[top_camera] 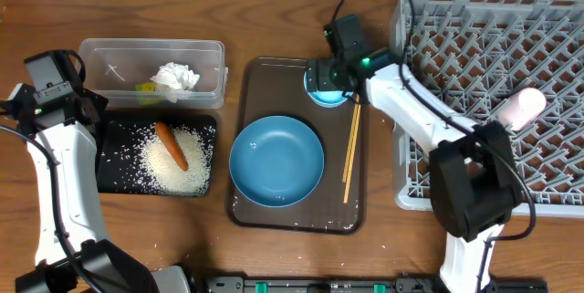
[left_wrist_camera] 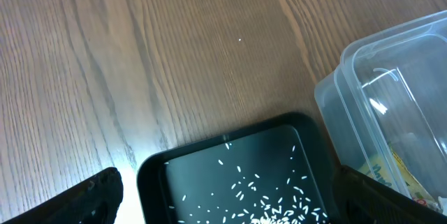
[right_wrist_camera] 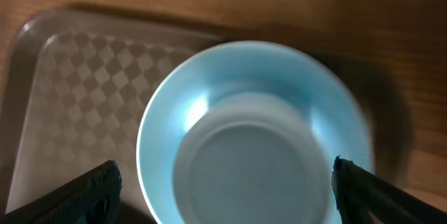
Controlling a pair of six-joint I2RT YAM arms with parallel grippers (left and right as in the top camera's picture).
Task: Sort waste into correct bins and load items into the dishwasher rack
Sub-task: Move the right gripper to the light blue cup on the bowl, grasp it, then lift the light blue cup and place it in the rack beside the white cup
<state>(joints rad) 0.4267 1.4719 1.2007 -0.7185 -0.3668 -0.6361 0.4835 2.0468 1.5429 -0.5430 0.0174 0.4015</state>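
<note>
Right gripper (top_camera: 328, 76) poised directly above the small bowl (right_wrist_camera: 253, 140) at the serving tray's (top_camera: 274, 83) far right corner. I see its fingers wide, flanking the rim; left gripper (left_wrist_camera: 230, 196), equally wide, well apart.

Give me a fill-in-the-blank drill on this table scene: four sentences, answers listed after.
1. The carrot lies on rice in the shallow ____ tray.
2. Crumpled white ____ sits in the clear tub.
3. The right end effector is open above the small light-blue ____.
4. The white cup lies in the grey dishwasher ____.
Missing words: black; tissue; bowl; rack.
</note>
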